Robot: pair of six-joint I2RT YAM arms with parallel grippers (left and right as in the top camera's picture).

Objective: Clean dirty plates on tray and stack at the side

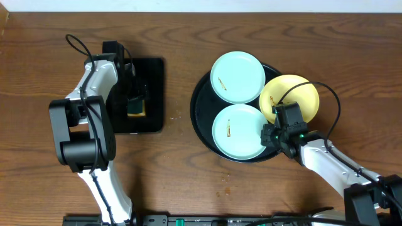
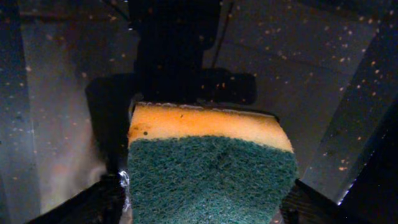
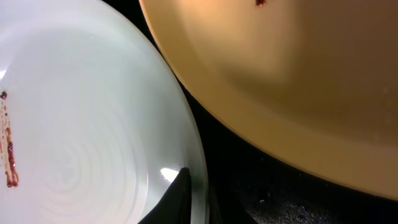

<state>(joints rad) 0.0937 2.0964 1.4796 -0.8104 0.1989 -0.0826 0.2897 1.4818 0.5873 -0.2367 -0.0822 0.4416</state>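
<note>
Three plates lie on the round black tray (image 1: 200, 107): a mint plate at the back (image 1: 237, 76), a mint plate at the front (image 1: 235, 132) with a brown smear, and a yellow plate (image 1: 295, 94) leaning on the right rim. My right gripper (image 1: 271, 134) (image 3: 198, 183) is shut on the right rim of the front mint plate (image 3: 81, 124), one finger on top and one below. The yellow plate (image 3: 286, 81) sits just beyond it. At the left, my left gripper (image 1: 136, 100) (image 2: 211, 202) is closed against both sides of a yellow-and-green sponge (image 2: 211, 168).
The sponge (image 1: 136, 108) rests on a small rectangular black tray (image 1: 154, 94) at the left. A few crumbs (image 1: 225, 182) lie on the wooden table (image 1: 182, 176) in front of the round tray. Bare wood (image 1: 352, 63) stretches to the right of the plates.
</note>
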